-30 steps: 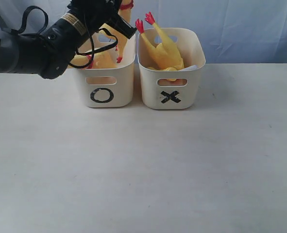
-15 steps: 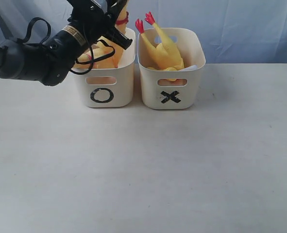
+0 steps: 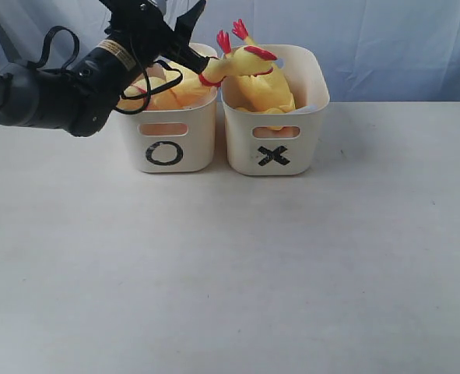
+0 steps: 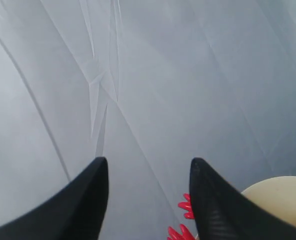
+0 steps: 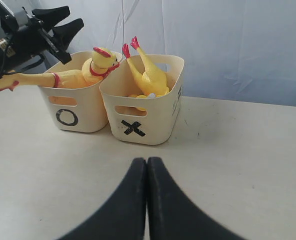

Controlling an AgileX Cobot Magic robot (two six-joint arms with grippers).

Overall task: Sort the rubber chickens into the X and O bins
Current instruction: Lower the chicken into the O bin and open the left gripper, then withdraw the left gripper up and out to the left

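Note:
My left gripper (image 3: 191, 19) hangs open over the O bin (image 3: 167, 144), with nothing between its fingers (image 4: 149, 165). Below it a rubber chicken (image 3: 241, 62) lies loose, body in the O bin and red-combed head (image 5: 102, 57) leaning over the rim of the X bin (image 3: 275, 148). A second chicken (image 5: 62, 80) lies in the O bin, one end poking out over the left-hand rim. A third chicken (image 3: 265, 86) stands in the X bin with its red feet (image 3: 230, 35) up. My right gripper (image 5: 148, 162) is shut and empty, high over the table in front of the bins.
The two bins stand side by side, touching, at the back of the white table (image 3: 230, 273). A wrinkled blue-grey curtain (image 3: 385, 39) hangs close behind them. My left arm (image 3: 50, 86) reaches in from the left above the O bin.
The left gripper has opened and let go of the upright chicken. That chicken has tipped to the right, its head now over the X bin's rim.

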